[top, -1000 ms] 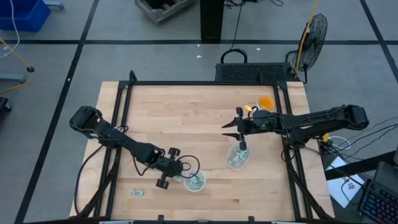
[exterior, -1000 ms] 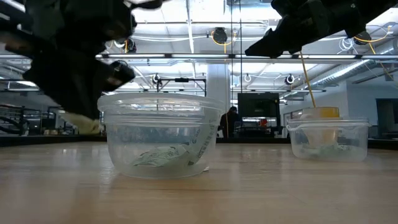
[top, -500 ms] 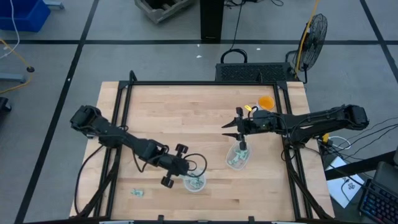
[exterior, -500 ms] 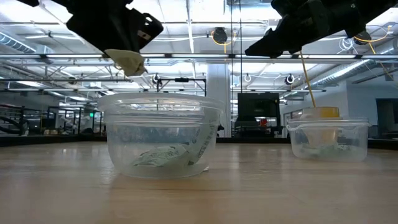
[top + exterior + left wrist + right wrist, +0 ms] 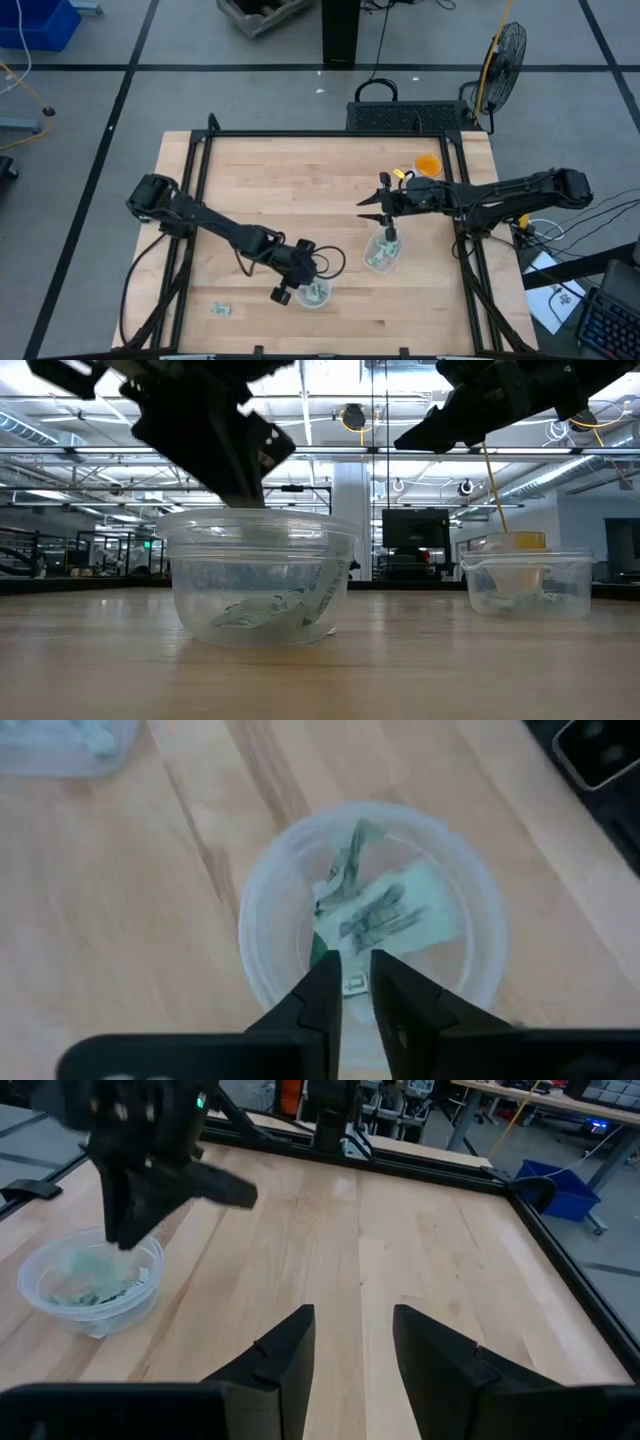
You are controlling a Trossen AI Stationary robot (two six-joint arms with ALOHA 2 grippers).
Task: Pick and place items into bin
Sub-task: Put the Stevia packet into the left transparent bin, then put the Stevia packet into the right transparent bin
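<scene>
A clear round cup [image 5: 314, 294] near the table's front holds a few green-and-white wrapped pieces [image 5: 385, 910]. My left gripper [image 5: 352, 985] hangs right over this cup [image 5: 260, 575], starting to open. A second clear cup [image 5: 383, 253] to the right also holds pieces. My right gripper [image 5: 372, 205] is open and empty, above and just beyond that cup. One loose piece [image 5: 220, 310] lies on the table at the front left. My left gripper has just let a small whitish wrapped piece [image 5: 352, 983] go from between its two fingers, which point down from above. The piece is now in the cup.
An orange cup [image 5: 427, 164] stands at the back right, near the right arm. A black frame [image 5: 300, 134] runs round the wooden table. Bare wood lies at the table's middle and far left.
My left gripper has risen from beside the near cup's left side and gone toward the table's right, carrying the whitish piece up over the rim. It now hangs above the cup's opening. My right arm has kept still.
</scene>
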